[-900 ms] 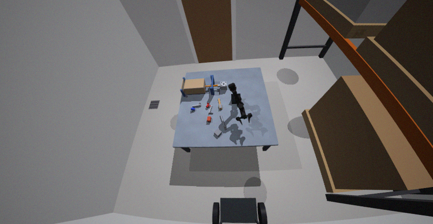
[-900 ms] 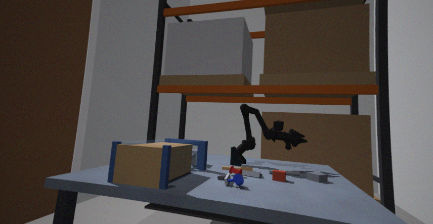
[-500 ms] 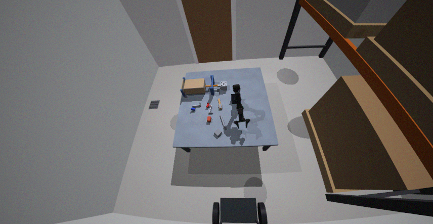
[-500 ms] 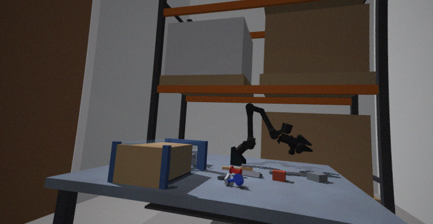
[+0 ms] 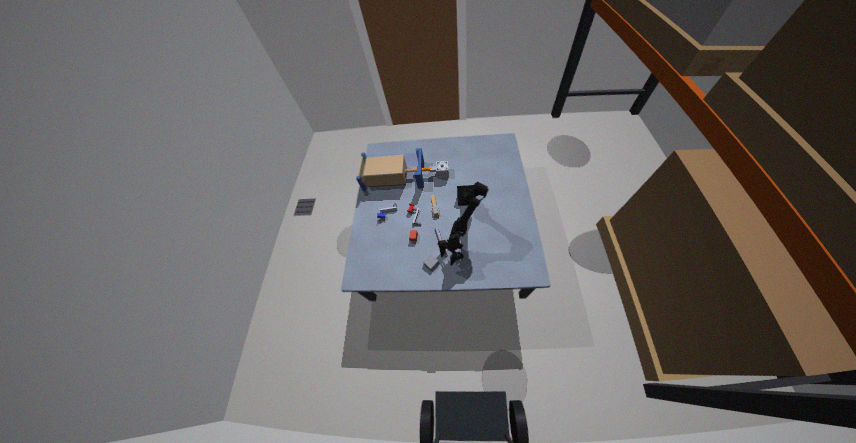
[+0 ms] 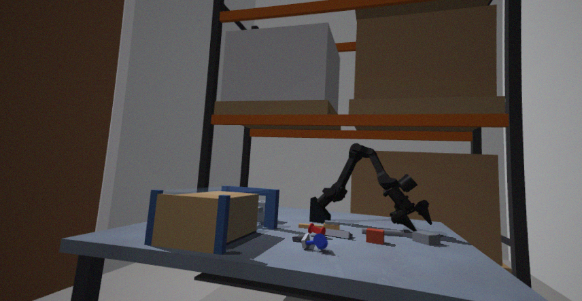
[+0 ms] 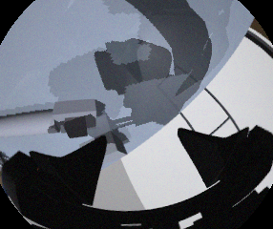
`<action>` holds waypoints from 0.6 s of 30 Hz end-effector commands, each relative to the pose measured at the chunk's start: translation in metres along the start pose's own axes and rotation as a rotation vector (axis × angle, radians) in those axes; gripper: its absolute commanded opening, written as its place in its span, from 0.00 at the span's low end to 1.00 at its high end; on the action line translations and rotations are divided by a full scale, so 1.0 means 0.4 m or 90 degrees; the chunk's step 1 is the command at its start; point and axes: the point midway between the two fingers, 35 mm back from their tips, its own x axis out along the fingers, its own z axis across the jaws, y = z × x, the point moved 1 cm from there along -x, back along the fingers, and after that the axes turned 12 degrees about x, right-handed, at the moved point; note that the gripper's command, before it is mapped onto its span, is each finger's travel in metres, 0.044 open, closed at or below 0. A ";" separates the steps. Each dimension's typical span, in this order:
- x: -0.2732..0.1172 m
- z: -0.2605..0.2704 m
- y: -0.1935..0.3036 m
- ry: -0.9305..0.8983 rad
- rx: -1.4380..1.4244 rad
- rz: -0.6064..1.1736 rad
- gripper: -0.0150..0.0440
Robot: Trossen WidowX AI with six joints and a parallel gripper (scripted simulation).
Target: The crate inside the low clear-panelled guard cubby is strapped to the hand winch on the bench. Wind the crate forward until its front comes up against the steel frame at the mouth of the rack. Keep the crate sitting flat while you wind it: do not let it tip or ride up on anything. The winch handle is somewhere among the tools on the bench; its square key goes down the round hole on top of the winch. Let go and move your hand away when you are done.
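Note:
The tan crate (image 5: pixel 383 170) (image 6: pixel 187 223) sits flat in the cubby, with a gap before the blue frame (image 5: pixel 419 158) (image 6: pixel 272 211). An orange strap (image 5: pixel 412 169) runs from it towards the winch (image 5: pixel 442 166). A crank with a red knob (image 5: pixel 411 207) (image 6: pixel 316 229) and one with a blue knob (image 5: pixel 381 216) (image 6: pixel 320 242) lie mid-bench. My gripper (image 5: pixel 448 253) (image 6: pixel 422 226) (image 7: pixel 143 135) is open and empty, low over the near part of the bench, beside a long grey tool (image 5: pixel 438 234) (image 7: pixel 17 122). Which handle has the square key is too small to tell.
A grey block (image 5: pixel 430 263) (image 6: pixel 426 238) lies close to the gripper. A red block (image 5: pixel 413 235) (image 6: pixel 374 236) and a yellow-handled tool (image 5: pixel 434 202) lie between gripper and cubby. The bench edge (image 5: pixel 479 288) is near the gripper.

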 end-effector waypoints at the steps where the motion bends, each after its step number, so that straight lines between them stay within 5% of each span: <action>1: 0.034 0.130 0.111 -0.119 0.148 0.020 1.00; 18: -0.138 0.622 0.377 -0.454 0.706 0.155 1.00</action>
